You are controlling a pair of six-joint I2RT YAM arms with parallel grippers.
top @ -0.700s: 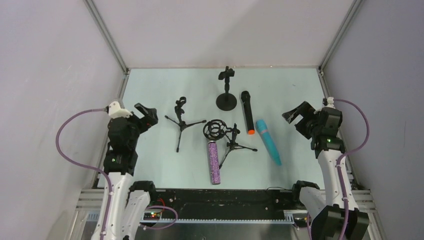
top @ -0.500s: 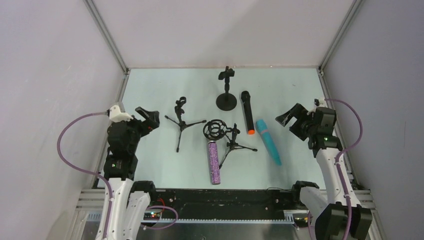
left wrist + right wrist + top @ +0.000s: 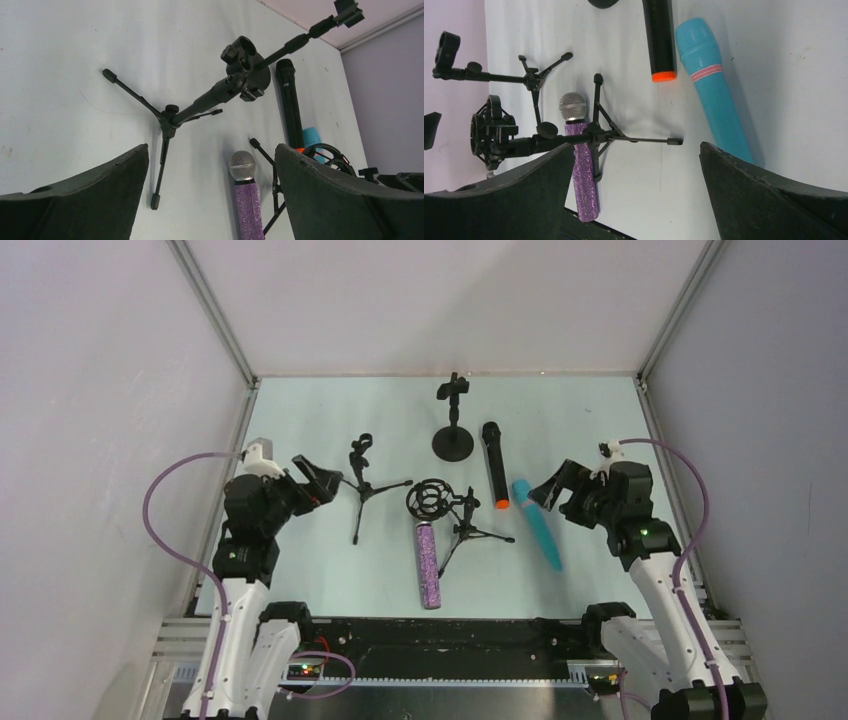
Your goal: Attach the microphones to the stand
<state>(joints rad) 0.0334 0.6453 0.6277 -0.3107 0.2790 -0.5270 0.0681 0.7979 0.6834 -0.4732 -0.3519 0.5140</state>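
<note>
Left gripper (image 3: 318, 478): fingers spread wide, holding nothing, hung beside the plain tripod stand (image 3: 362, 480).
Right gripper (image 3: 553, 490): fingers spread wide, holding nothing, just beside the cyan mic's (image 3: 537, 523) fat end.
Black mic (image 3: 493, 465): smooth matte cylinder with an orange cap, lay flat right of the round-base stand (image 3: 453, 425).
Cyan mic: smooth tapered plastic with a pink band, lay flat and angled, near the black mic's orange end.
Purple mic (image 3: 428, 565): glittery body, silver mesh head, lay flat by the ring-mount tripod's (image 3: 450, 510) legs; contact unclear.
Stands: three thin black tubes, all upright.
Room: bare pale table (image 3: 320, 410) along the far edge; all mics sat well inside the walls.
</note>
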